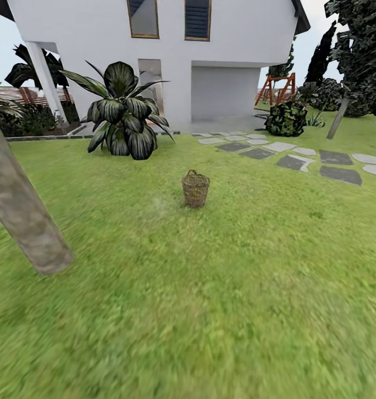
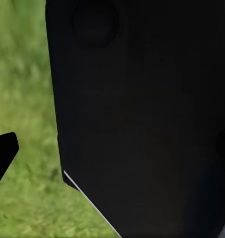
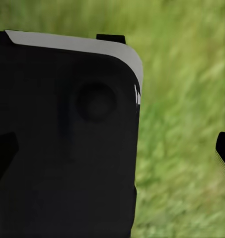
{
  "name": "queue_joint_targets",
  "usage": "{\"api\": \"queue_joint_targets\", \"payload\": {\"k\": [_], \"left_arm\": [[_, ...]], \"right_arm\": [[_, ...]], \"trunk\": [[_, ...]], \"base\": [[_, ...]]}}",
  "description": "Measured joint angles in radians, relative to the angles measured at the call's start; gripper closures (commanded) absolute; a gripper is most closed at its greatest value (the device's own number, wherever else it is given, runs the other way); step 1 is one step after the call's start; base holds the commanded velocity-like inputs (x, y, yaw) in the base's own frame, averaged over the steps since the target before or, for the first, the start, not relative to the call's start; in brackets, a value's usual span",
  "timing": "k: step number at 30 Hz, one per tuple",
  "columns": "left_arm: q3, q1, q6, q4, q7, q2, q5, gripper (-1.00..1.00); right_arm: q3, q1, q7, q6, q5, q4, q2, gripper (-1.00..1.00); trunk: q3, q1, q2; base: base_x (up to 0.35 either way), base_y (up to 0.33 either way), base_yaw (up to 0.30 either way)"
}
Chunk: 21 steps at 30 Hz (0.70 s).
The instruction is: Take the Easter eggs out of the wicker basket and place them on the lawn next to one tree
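The lawn (image 1: pixel 210 310), blurry mottled grass, fills the lower frame. Upper centre stands a smooth white house (image 1: pixel 226 50). At left leans the tree (image 1: pixel 21 210), a thick mottled grey-brown trunk. The basket (image 1: pixel 195 189), round open-weave wicker, sits upright mid-frame; its contents are hidden. Whether either gripper's jaws are open, I cannot tell.

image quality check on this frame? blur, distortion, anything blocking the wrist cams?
Head view: the basket and house are fairly sharp, the near lawn smears toward the edges, and the tree trunk leans as if from wide-angle distortion; light is flat, with no hard shadows. Left and right wrist views: a dark robot body blocks most of each, and the grass behind is blurred.
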Motion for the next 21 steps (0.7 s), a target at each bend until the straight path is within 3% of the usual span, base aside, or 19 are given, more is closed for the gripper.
{"api": "queue_joint_targets", "payload": {"k": [21], "left_arm": [[0.000, 0.000, 0.000, 0.000, -0.001, 0.000, 0.000, -1.00]], "right_arm": [[0.000, 0.001, 0.000, 0.000, -0.001, 0.000, 0.000, -1.00]], "trunk": [[0.000, 0.000, 0.000]], "base": [[0.274, 0.000, 0.000]]}}
